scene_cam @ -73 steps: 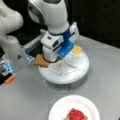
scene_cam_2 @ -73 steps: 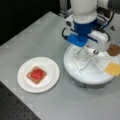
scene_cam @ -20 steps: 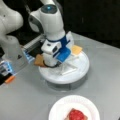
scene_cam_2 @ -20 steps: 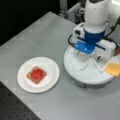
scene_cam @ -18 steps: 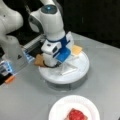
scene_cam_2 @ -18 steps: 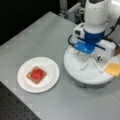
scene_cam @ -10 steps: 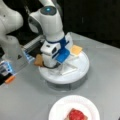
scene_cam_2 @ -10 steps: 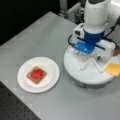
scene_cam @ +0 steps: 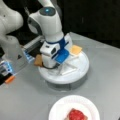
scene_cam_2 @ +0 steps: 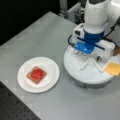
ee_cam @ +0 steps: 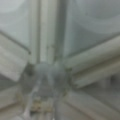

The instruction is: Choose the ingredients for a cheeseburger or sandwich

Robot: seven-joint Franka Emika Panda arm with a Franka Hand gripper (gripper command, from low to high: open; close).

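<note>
Plate: white paper plate at a front view's left, well apart from the tray.
Sandwich: on the plate's middle; a tan-brown toast square with a red disc on top. No upper toast shows, so the stack is judged part-built.
Tray: round white tray with raised dividers meeting at a hub; the wrist view shows only those dividers, close up.
Gripper: lowered onto the tray's far side near the hub, under the blue-and-white wrist block. Fingertips hidden by the arm body.
Gripper state: cannot tell whether wide, narrow or holding anything.
Toast square: tan-brown piece at the tray's rim, just beside the gripper's housing in a front view; contact cannot be confirmed.
Yellow square: lies flat at the tray's edge at a front view's right, apart from the gripper.
Step in hand: judged to be selection of a further ingredient from the tray.
Next move calls for: a sure grip on a thin flat piece and a clean lift clear of the dividers.
Risk: a thin piece may slip or catch on a divider.
</note>
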